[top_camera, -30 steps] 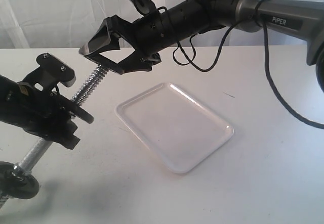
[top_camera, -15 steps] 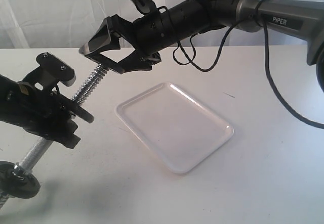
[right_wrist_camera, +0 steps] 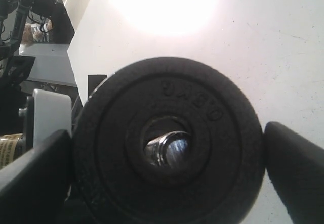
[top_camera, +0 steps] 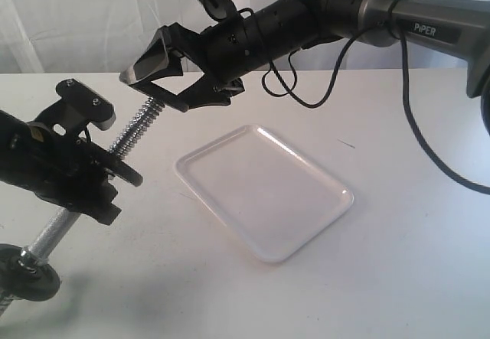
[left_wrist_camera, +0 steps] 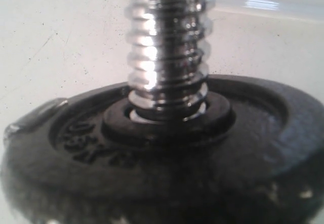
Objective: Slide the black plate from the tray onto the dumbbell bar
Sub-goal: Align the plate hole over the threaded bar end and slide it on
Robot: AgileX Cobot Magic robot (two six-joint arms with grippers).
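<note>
My right gripper [top_camera: 162, 70] is shut on the black plate [top_camera: 149, 58], held up in the air at the upper threaded end of the dumbbell bar [top_camera: 136, 134]. In the right wrist view the plate [right_wrist_camera: 212, 178] fills the space between both fingers [right_wrist_camera: 35, 178], and the bar's chrome tip [right_wrist_camera: 169, 148] shows inside its centre hole. My left gripper [top_camera: 80, 177] holds the bar tilted, clamped near its middle. Another black disc [top_camera: 124, 173] sits on the thread just above that grip and fills the left wrist view [left_wrist_camera: 253, 133] around the thread [left_wrist_camera: 167, 47]. The white tray [top_camera: 260, 186] lies empty.
A further black disc [top_camera: 29, 274] sits at the bar's lower end near the table's front left edge. A black cable [top_camera: 413, 136] hangs from the right arm above the table to the right of the tray.
</note>
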